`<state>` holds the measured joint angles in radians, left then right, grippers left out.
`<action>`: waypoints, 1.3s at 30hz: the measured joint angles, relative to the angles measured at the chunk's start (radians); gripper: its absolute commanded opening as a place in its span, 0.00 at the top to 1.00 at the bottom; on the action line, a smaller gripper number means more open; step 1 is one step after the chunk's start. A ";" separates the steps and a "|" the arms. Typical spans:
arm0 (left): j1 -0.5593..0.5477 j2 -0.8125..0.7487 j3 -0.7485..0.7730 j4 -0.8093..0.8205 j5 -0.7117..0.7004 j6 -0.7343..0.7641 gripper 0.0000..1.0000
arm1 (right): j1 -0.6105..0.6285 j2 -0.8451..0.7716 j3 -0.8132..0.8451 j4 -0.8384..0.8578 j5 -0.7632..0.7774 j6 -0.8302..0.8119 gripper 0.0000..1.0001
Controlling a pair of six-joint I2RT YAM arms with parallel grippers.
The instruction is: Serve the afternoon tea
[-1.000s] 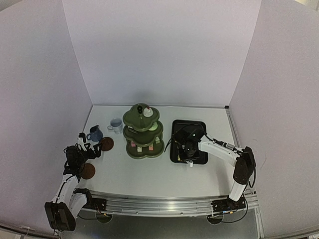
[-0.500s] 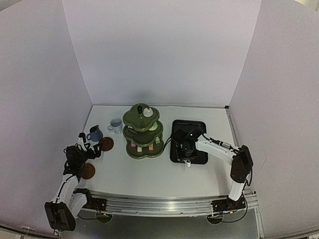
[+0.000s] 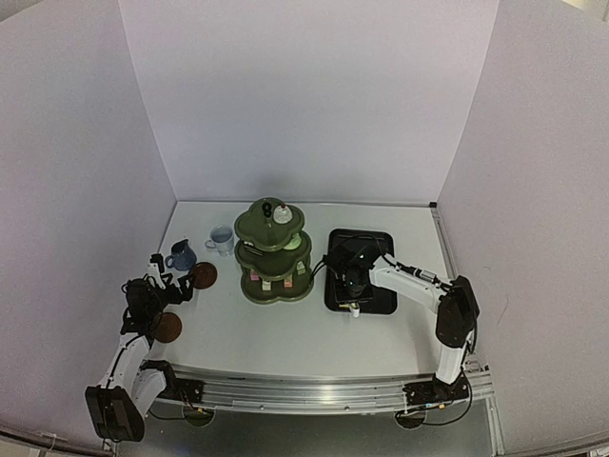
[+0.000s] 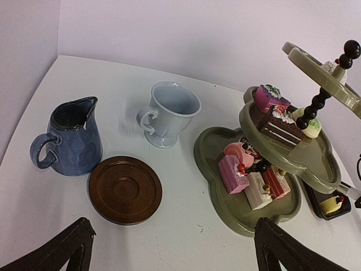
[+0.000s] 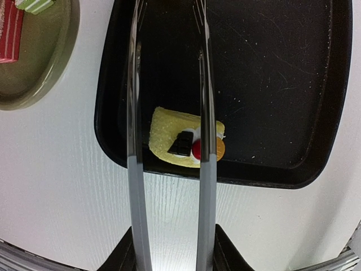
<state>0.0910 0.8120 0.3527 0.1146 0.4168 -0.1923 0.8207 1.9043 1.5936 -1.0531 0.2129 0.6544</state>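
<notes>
The dark green three-tier stand [image 3: 274,252] holds small cakes [image 4: 248,175] on its tiers. A dark blue jug [image 4: 70,138], a pale mug [image 4: 169,113] and a brown saucer [image 4: 124,189] stand to its left. A second saucer [image 3: 168,327] lies nearer the front. My left gripper [image 4: 173,226] is open and empty, low before the first saucer. My right gripper [image 5: 172,248] is shut on metal tongs [image 5: 135,113]. The tongs' arms stand apart over a yellow cake [image 5: 169,138] in the near left corner of the black tray [image 5: 271,84].
The tray [image 3: 376,238] lies right of the stand, close to its bottom tier [image 5: 39,68]. White walls close in the table at the back and both sides. The left arm [image 3: 143,305] sits by the left wall.
My right arm has shifted slightly left and nearer over the tray with the tongs. The left arm, jug, mug, saucers and stand have not moved.
</notes>
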 measured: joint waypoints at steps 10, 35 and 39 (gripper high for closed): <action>0.000 0.000 0.000 0.000 0.000 0.000 0.00 | 0.000 0.031 0.027 0.009 0.027 0.012 0.69; 0.000 0.000 0.000 0.000 0.000 0.000 0.00 | -0.106 -0.105 0.160 -0.055 0.074 -0.319 1.00; 0.000 0.000 0.000 0.000 0.000 0.000 0.00 | -0.103 -0.133 0.318 -0.106 0.044 -0.430 1.00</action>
<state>0.0910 0.8120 0.3527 0.1146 0.4171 -0.1921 0.7182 1.7717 1.9115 -1.1592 0.2569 0.2247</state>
